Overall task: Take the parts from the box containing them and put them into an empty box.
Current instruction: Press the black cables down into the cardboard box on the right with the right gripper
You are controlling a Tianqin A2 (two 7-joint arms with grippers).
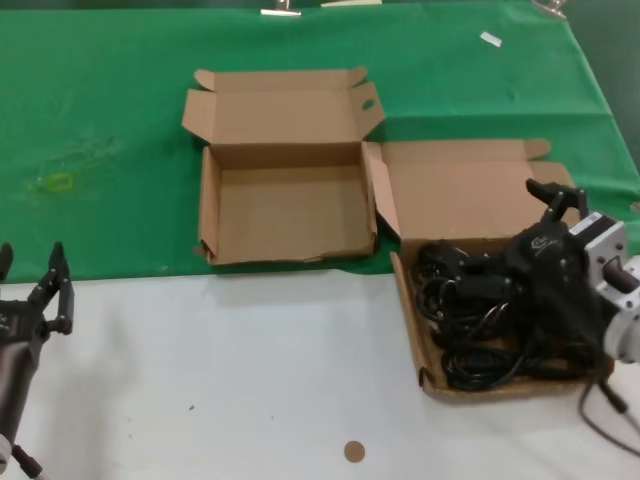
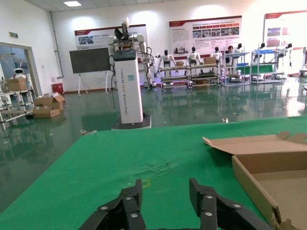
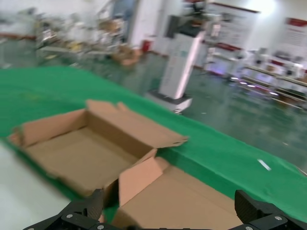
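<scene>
The parts, thin black power cords (image 1: 470, 340) with chunky plugs, lie tangled in the right cardboard box (image 1: 410, 320), whose lid (image 1: 470, 190) lies open behind it. The empty box (image 1: 208, 200) with a ragged front rim stands open at the middle, on the green cloth. My right gripper (image 1: 510, 250) hangs low over the back of the cord box, its jaws spread wide with nothing between them (image 3: 170, 211). The right wrist view shows the lid (image 3: 192, 201) and the empty box (image 3: 72, 153). My left gripper (image 1: 30, 278) is partly open and closing at the front left (image 2: 165, 196).
A green cloth (image 1: 100, 120) covers the far half of the table and the near half is white (image 1: 250, 370). A small brown disc (image 1: 354, 451) lies near the front edge. A yellow mark (image 1: 58, 182) is on the cloth at the left.
</scene>
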